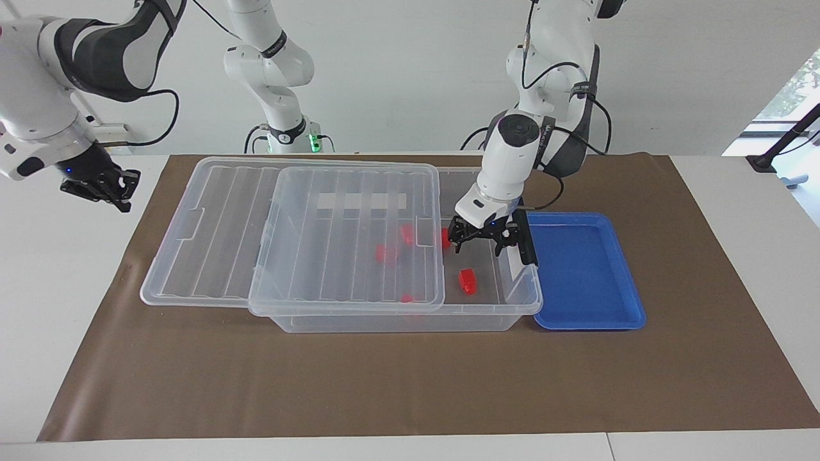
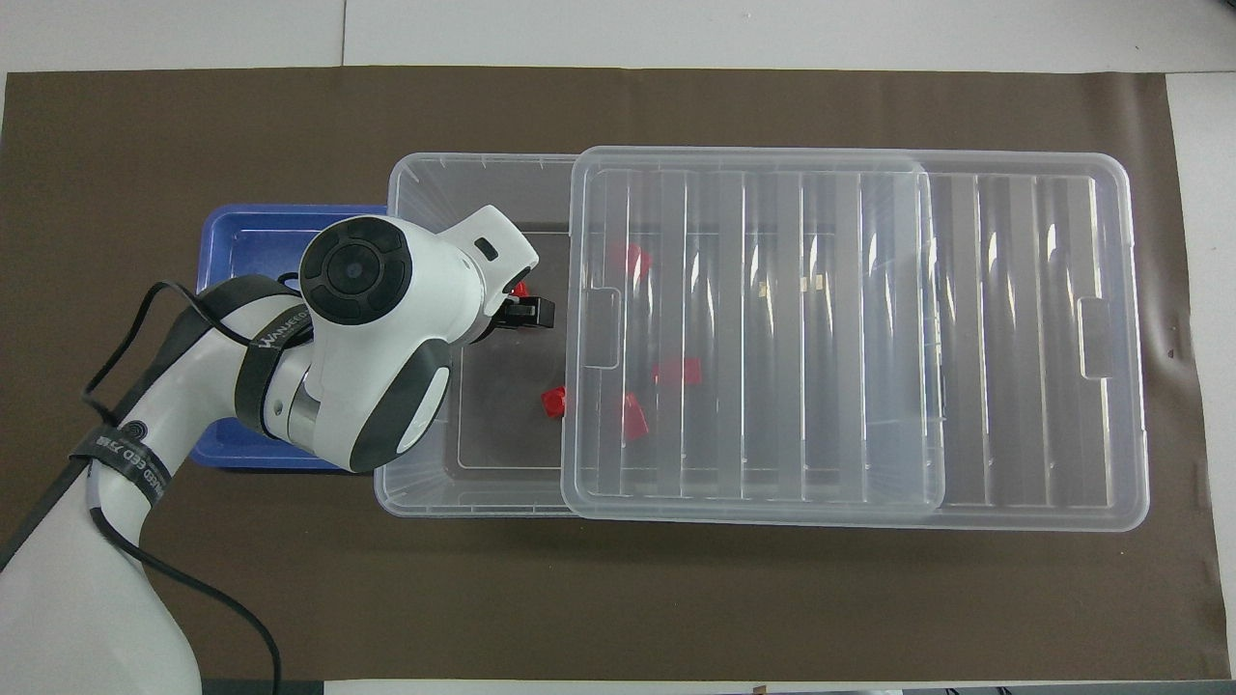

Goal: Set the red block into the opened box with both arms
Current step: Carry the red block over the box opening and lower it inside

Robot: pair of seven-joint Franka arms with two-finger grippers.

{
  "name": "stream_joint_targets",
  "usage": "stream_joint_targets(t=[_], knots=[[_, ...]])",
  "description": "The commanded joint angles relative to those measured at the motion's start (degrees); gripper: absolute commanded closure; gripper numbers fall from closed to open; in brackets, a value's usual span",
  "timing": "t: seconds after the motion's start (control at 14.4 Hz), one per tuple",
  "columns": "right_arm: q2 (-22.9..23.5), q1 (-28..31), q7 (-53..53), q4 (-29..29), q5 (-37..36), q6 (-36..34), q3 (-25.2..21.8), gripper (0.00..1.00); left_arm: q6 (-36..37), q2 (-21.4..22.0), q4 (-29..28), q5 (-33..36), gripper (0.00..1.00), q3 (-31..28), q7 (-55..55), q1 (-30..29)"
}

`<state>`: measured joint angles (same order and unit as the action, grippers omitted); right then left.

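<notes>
A red block [image 1: 467,280] lies on the floor of the clear box [image 1: 525,301], in the part left uncovered at the left arm's end. My left gripper [image 1: 482,238] hangs open and empty just above it. From overhead the left wrist covers most of this: only one black finger [image 2: 529,312] and a sliver of the red block [image 2: 519,289] show. The ribbed lid [image 1: 346,237] is slid toward the right arm's end and overhangs the box there. My right gripper [image 1: 99,186] is shut, holds nothing, and hovers over the white table beside the mat, apart from the lid.
Several other red blocks [image 1: 381,253] lie in the box under the lid. A shallow blue tray [image 1: 586,269] sits against the box at the left arm's end. Two slimmer white arms stand at the robots' edge. A brown mat [image 1: 410,384] covers the table.
</notes>
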<state>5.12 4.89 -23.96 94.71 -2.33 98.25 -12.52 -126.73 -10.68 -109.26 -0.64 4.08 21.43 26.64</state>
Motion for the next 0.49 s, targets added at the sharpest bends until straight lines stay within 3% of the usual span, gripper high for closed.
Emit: stream_joint_targets(t=[0.0,0.42], knots=[[-1.08,0.3,-1.27,5.3,-0.57,4.48,-0.22,1.0,5.43,4.68,-0.25,1.17,0.0,-0.56,0.72,-0.45],[-1.17,0.21,0.57,9.53,-0.4,9.23,1.62,1.0,10.54,10.32,-0.25,1.17,0.0,-0.56,-0.94,-7.47]])
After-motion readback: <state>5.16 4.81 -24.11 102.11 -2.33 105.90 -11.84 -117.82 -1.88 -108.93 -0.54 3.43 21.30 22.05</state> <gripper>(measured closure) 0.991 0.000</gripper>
